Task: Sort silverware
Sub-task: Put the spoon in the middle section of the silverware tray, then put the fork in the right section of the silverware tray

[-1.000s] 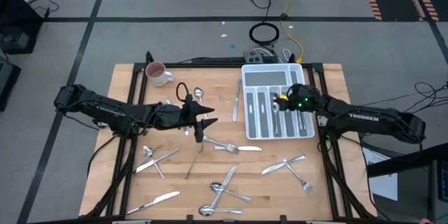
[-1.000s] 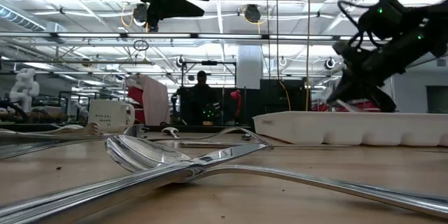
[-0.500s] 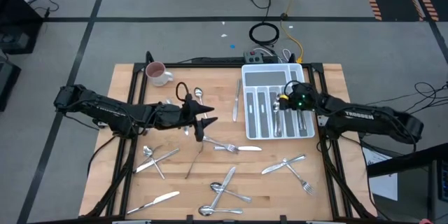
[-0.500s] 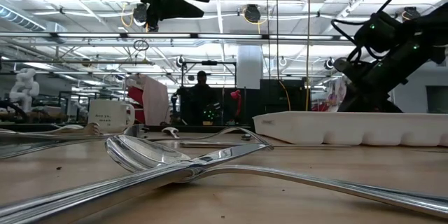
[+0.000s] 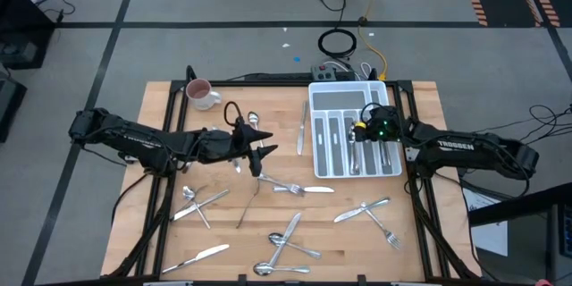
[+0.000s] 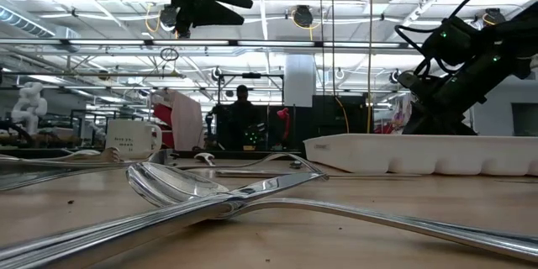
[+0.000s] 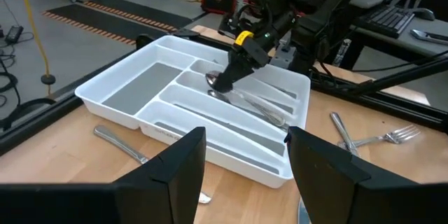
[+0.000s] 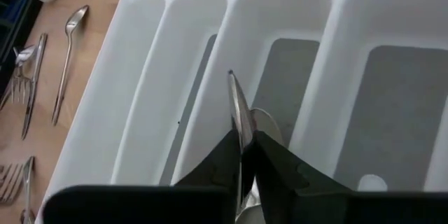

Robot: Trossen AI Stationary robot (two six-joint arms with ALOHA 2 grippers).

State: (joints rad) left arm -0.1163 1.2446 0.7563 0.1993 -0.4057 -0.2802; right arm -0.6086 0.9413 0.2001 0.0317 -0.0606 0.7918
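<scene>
Few pieces in the tray [image 5: 320, 96]; most silverware [image 5: 290, 232] unsorted on tabletop [image 5: 161, 232]; right jaws [image 8: 245, 147] pinching a spoon [image 8: 238, 115] over a slot; left jaws [image 7: 245, 155] wide, empty.

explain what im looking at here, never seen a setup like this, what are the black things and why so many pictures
The black things are two robot arms at a wooden table, sorting cutlery into a white tray. Four cameras caught one moment: one looks straight down, one sits at table height, and one rides on each arm's wrist.

From above, loose forks, spoons and knives lie scattered over the table, with a mug near the far left corner.

The right hand is down over the tray, its fingers pinching a spoon edge-on above one of the slots. The left arm's camera shows the same spoon from across the table, low in the tray.

The left hand hangs open above the middle of the table, holding nothing.
</scene>
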